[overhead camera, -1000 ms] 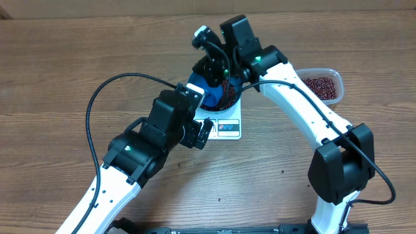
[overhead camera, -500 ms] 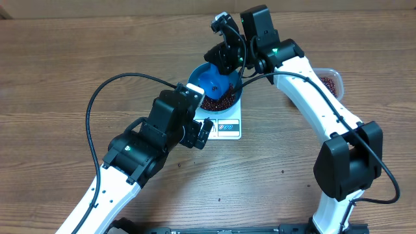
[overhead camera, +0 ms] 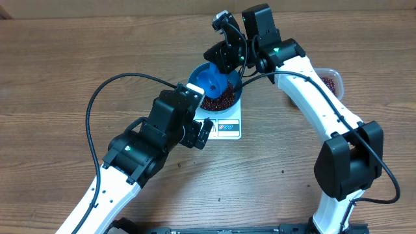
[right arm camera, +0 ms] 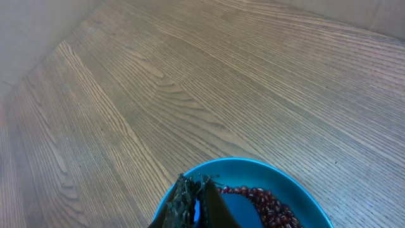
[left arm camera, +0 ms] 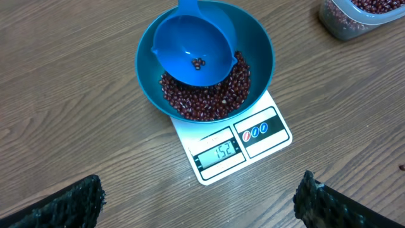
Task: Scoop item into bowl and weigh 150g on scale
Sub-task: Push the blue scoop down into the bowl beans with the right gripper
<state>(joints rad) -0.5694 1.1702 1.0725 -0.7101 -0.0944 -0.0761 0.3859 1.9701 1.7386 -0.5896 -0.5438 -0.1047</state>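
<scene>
Counter [overhead camera: 65, 65]: bare wood grain. It carries the scale near the middle and the tub at 3 o'clock from it, well apart.
Left hand [left arm camera: 202, 196]: fingers spread wide and holding nothing. It hovers at 9 o'clock of the scale, looking down on it.
Right hand [overhead camera: 221, 55]: fingers pressed together on the scoop's handle, above the bowl's 12 o'clock rim.
Scale [left arm camera: 186, 133]: flat white square, with the bowl sitting squarely on it. The display and buttons run along its 6 o'clock edge.
Bowl [left arm camera: 145, 82]: deep, round and blue, upright on the scale and roughly a third full.
Tub [left arm camera: 354, 16]: clear plastic with more beans inside, so the supply is not used up.
Scoop [left arm camera: 190, 44]: blue cup tipped inside the bowl towards 11 o'clock. It is nearly empty, with only a few beans left in it, so this load looks poured out.
Display [left arm camera: 218, 152]: reads 152, a hair over the target. The scooping looks essentially done. What remains is probably lifting the scoop clear, since it may be resting on the bowl and adding weight, then checking the reading and perhaps taking out a few beans.
Beans [left arm camera: 215, 95]: small, glossy, dark red-brown ovals lying loose. They are banked against the bowl's 5 o'clock wall, and none show on the scale's plate.
</scene>
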